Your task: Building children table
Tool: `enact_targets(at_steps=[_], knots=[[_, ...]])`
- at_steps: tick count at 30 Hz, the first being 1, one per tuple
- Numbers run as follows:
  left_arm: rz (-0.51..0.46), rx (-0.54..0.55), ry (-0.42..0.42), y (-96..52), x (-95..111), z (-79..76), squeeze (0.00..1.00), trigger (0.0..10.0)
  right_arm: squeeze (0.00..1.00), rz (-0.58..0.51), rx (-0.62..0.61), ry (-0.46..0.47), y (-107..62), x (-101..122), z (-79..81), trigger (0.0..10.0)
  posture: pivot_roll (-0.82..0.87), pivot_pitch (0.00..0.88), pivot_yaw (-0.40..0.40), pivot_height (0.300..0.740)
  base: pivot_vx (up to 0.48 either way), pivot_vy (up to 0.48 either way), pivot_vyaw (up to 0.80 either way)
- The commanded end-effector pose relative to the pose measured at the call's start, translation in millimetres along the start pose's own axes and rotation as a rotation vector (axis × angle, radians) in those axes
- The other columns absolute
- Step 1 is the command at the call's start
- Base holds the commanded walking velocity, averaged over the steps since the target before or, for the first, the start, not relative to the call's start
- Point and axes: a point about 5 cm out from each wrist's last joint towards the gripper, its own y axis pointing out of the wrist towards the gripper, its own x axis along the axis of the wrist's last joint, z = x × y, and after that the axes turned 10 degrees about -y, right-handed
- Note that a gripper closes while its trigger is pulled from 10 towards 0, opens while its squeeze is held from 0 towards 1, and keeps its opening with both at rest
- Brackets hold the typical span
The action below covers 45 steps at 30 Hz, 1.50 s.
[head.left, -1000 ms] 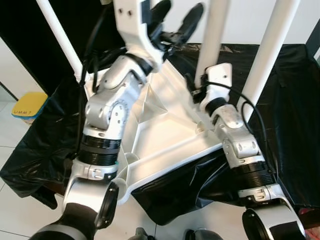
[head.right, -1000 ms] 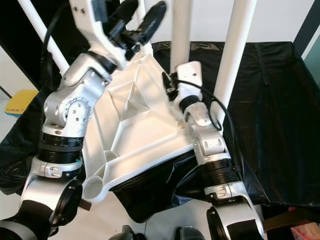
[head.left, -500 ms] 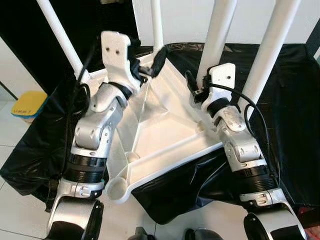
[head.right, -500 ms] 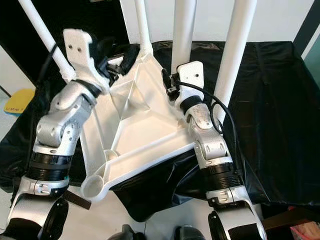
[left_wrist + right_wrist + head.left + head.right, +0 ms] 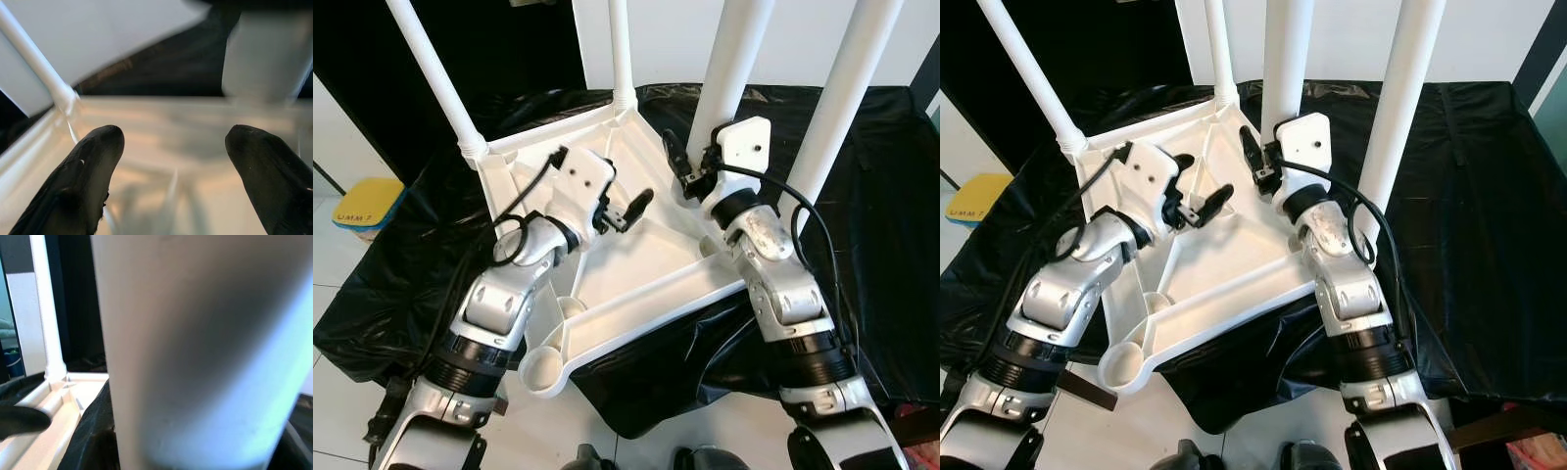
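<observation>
- Lowered since the earlier pictures, the left gripper (image 5: 631, 208) now hangs over the hollow underside of the upturned white table top (image 5: 636, 279), where before it was raised high near the legs.
- Its two black fingers (image 5: 83, 181) are spread wide apart with nothing between them, pointing toward the far rim of the top.
- Right gripper (image 5: 683, 168) holds a loose white table leg (image 5: 736, 59); one black finger shows beside the leg, which fills the right wrist view.
- Upturned on a surface draped in black plastic sheeting (image 5: 881, 196), the table top has its near corner, with an open round socket (image 5: 544, 370), hanging past the edge.
- Three white legs stand up from it: a thin slanting one at the far left (image 5: 435, 73), one at the far corner (image 5: 620, 49), and another further right (image 5: 852, 88).
- A yellow pad (image 5: 367, 206) lies on the pale floor to the left.
</observation>
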Motion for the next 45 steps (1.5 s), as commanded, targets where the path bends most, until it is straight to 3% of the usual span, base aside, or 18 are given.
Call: enact_targets(at_steps=[1, 5, 12, 16, 22, 28, 35, 41, 45], knots=[[0.048, -0.023, 0.026, -4.8, -10, -2.7, 0.00, 10.0, 0.00, 0.013, 0.009, 0.006, -6.3, -1, 1.4, 10.0, -0.16, 0.120, 0.027, 0.740, 0.000, 0.000, 0.00], [0.062, -0.029, 0.023, -6.9, -13, -3.2, 0.00, 10.0, 0.00, 0.027, 0.007, 0.010, -10.5, -3, 1.3, 10.0, -0.16, 0.121, 0.028, 0.740, 0.000, 0.000, 0.00], [0.183, -0.134, 0.025, -24.0, -33, -16.4, 0.00, 10.0, 0.00, 0.091, -0.006, 0.005, -26.1, -15, 0.5, 10.0, -0.17, 0.135, 0.026, 0.740, 0.000, 0.000, 0.00], [0.227, -0.183, 0.002, -23.2, -40, -25.7, 0.00, 10.0, 0.00, 0.091, -0.002, 0.003, -25.1, -14, 0.1, 10.0, -0.16, 0.138, 0.019, 0.740, 0.000, 0.000, 0.00], [0.329, -0.159, 0.000, -18.5, -60, -29.0, 0.00, 10.0, 0.00, 0.086, 0.006, 0.001, -23.0, -12, 0.5, 10.0, -0.17, 0.137, 0.019, 0.740, 0.000, 0.000, 0.00], [0.414, 0.050, -0.080, -6.5, -79, -24.1, 0.00, 10.0, 0.00, 0.088, 0.004, 0.006, -23.6, -9, 0.9, 10.0, -0.17, 0.131, 0.022, 0.740, 0.000, 0.000, 0.00], [0.452, 0.093, -0.102, 1.2, -85, -29.2, 0.00, 10.0, 0.00, 0.089, 0.007, 0.009, -23.8, -8, 2.2, 10.0, -0.18, 0.126, 0.023, 0.740, 0.000, 0.000, 0.00], [0.446, 0.173, -0.054, 20.2, -83, -41.5, 0.00, 10.0, 0.00, 0.088, 0.008, 0.009, -22.9, -7, 2.9, 10.0, -0.18, 0.118, 0.026, 0.740, 0.000, 0.000, 0.00], [0.405, 0.208, -0.111, 38.6, -74, -56.9, 0.00, 10.0, 0.00, 0.089, 0.012, 0.012, -22.4, -7, 4.5, 10.0, -0.18, 0.113, 0.022, 0.740, 0.000, 0.000, 0.00]])
